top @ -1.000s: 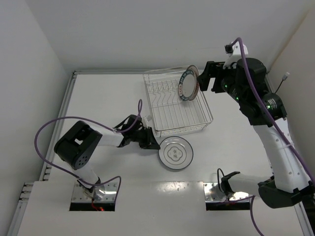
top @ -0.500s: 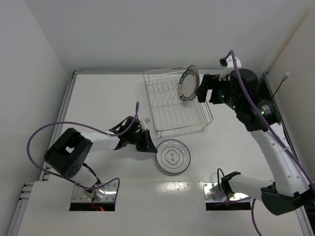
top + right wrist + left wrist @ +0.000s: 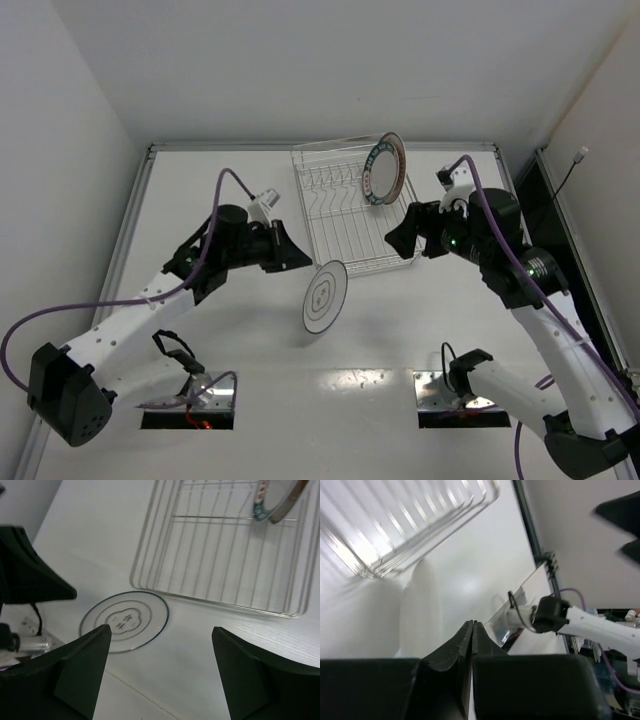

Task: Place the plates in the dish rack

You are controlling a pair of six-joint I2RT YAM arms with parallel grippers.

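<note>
Now the left tool [image 3: 302,264] is shut and empty, the ringed plate [image 3: 325,296] tilted just beyond its tips, while the right tool [image 3: 161,629] hangs spread apart near the dish rack [image 3: 350,225].

dish rack [image 3: 358,232]: bright silver wire metal, shiny
ringed plate [image 3: 325,297]: glossy white glaze, smooth
table [image 3: 400,345]: matt white

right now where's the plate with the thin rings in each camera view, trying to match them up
Top external: the ringed plate is at centre, steeply tilted, just below the rack.
Left wrist: no clear plate, only a pale blur left of the left gripper.
Right wrist: lower left, face showing.
Shared landmark: the rack, upper left in the left wrist view, top right in the right wrist view.
</note>
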